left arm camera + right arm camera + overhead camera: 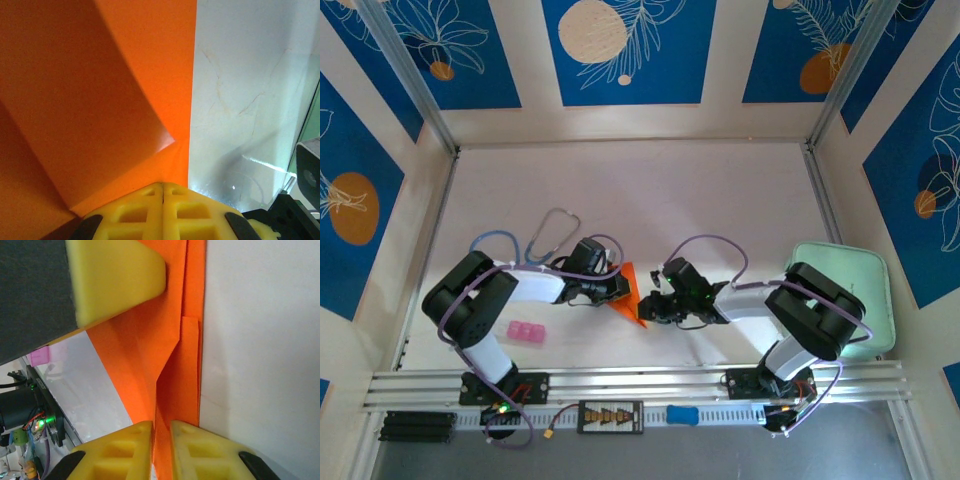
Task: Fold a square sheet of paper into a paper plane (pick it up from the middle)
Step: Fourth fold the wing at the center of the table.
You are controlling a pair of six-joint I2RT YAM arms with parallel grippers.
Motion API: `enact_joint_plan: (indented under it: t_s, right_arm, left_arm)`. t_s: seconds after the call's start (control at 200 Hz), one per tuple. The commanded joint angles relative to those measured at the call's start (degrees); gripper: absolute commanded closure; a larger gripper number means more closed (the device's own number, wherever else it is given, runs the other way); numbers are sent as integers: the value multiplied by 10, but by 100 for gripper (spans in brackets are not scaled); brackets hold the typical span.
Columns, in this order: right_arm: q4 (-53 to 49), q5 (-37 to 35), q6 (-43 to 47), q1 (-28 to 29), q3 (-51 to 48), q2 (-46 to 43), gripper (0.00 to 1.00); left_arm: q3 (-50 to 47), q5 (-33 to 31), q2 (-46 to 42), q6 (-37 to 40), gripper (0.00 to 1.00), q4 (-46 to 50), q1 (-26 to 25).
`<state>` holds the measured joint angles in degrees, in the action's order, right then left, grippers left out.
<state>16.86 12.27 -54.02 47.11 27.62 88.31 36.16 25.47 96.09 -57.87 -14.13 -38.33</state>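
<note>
Mid-table (650, 190), between the two wrists, the orange sheet of paper (632, 298) lies partly folded, its creases and overlapping flaps plain in the wrist views (100, 100) (170, 365). The left gripper (618, 288) (163, 186) has its yellow jaws pressed together, tips at the paper's edge. The right gripper (650, 306) (161, 424) keeps a narrow gap with orange paper in it; whether it bites, I cannot tell. A small pink block (527, 333) sits near the left arm, and a pale green tray (840, 295) sits to the right.
</note>
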Motion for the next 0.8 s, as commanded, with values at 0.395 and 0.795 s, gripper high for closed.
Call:
enact_joint_plan:
  t_s: [0.395,0.795]
  right_arm:
    - [-79,-23,41,20,24,7,81]
    - [-36,-3,13,18,-20,-3,87]
  left_arm:
    - [-3,-6,8,18,94,36,-5]
    - [-4,-6,8,18,94,35,-3]
